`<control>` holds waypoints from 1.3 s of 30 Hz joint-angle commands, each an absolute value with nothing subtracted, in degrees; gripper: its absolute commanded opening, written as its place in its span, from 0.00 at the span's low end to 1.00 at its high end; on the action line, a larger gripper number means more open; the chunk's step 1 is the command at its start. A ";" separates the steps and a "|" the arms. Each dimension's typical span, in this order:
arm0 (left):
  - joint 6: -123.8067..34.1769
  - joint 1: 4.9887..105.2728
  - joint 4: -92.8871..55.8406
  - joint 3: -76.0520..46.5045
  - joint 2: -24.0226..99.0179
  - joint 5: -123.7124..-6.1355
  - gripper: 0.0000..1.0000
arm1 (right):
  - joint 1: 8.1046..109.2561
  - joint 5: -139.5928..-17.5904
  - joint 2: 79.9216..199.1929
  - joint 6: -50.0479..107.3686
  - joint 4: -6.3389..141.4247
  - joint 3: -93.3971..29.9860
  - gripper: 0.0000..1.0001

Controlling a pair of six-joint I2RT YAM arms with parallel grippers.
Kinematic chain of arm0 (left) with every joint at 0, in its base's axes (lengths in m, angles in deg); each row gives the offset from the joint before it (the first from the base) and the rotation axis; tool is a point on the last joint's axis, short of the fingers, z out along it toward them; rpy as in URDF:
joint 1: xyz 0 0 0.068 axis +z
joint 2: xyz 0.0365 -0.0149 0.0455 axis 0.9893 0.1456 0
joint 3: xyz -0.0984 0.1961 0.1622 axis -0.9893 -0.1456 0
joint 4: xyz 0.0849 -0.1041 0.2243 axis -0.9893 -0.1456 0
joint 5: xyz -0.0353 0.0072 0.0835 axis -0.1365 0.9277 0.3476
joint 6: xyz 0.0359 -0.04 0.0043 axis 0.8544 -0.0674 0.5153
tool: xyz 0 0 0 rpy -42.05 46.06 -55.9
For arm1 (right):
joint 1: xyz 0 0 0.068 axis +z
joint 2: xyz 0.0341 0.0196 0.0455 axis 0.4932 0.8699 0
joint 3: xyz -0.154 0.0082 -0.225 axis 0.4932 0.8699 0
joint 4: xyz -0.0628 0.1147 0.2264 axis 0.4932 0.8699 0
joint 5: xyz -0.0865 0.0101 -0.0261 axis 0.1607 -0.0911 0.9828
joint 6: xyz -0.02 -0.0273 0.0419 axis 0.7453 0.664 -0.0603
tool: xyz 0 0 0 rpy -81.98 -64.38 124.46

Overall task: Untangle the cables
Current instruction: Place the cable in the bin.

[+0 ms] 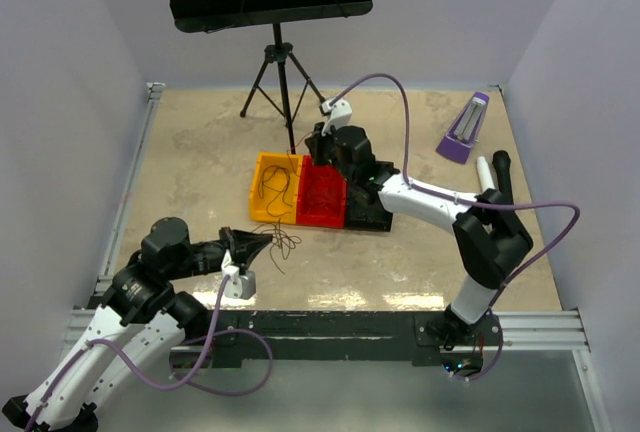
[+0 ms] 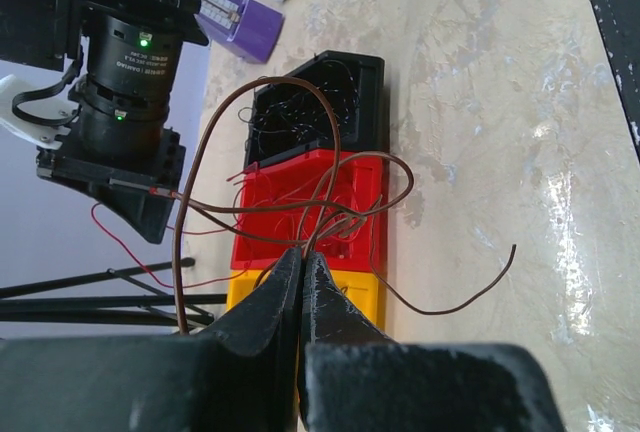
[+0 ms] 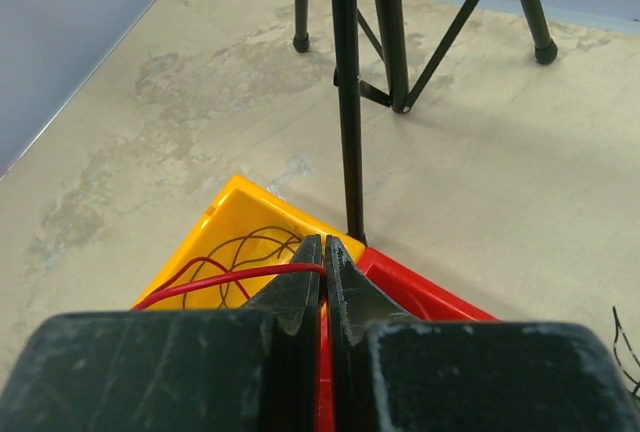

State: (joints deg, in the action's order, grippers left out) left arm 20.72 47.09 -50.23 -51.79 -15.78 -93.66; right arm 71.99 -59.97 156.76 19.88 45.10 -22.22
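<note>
Left gripper (image 2: 302, 262) pinches thin brown cables (image 2: 330, 214), looping loose and tangled. Right gripper (image 3: 323, 262) clamps one red wire (image 3: 250, 274).

Top external: mounted high, above and behind the arm bases, tilted down toward the far wall. It is distant and takes in the whole tabletop (image 1: 200, 152).

Left wrist: sits just behind the left gripper (image 2: 302, 257), low and close. The view is rolled sideways and faces right along the row of bins.

Right wrist: sits just behind the right gripper (image 3: 323, 244), close above the red bin, facing far toward the tripod (image 3: 345, 102).

Overlap: all three views show the yellow bin and the red bin (image 2: 300, 159). The left wrist view also catches the right gripper.
</note>
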 commanded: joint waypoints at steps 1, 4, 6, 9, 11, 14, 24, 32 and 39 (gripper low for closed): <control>19.67 47.18 -47.35 -50.12 -15.58 -93.31 0.00 | 72.27 -57.07 158.75 15.70 43.91 -22.25 0.00; 19.67 47.26 -47.17 -50.12 -15.67 -92.88 0.00 | 73.06 -53.21 161.04 15.09 48.91 -24.53 0.00; 19.67 47.18 -46.82 -50.12 -15.67 -92.44 0.00 | 73.93 -48.56 163.41 14.39 54.70 -27.95 0.00; 19.59 47.26 -46.12 -50.29 -15.67 -92.00 0.00 | 74.46 -43.28 166.84 11.84 62.71 -31.04 0.00; 19.41 47.26 -45.94 -50.38 -15.67 -92.08 0.00 | 74.73 -41.43 167.02 10.08 64.92 -30.78 0.00; 19.50 47.18 -45.76 -50.64 -15.67 -91.99 0.00 | 74.82 -39.75 166.85 7.97 66.86 -30.17 0.00; 17.65 47.26 -42.07 -50.56 -15.85 -89.71 0.00 | 75.52 -43.88 173.16 2.26 70.11 -32.97 0.00; 18.00 47.18 -42.16 -50.56 -16.02 -88.57 0.00 | 75.87 -44.66 179.76 -5.48 71.96 -34.56 0.00; 18.44 47.18 -42.42 -50.73 -15.94 -88.66 0.00 | 75.87 -48.09 177.15 -5.84 70.55 -31.31 0.02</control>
State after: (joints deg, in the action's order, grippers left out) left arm 18.80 47.09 -44.16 -51.79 -15.80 -89.17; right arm 75.62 -43.97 178.83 -4.05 68.01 -34.13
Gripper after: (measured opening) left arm 0.027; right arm 0.014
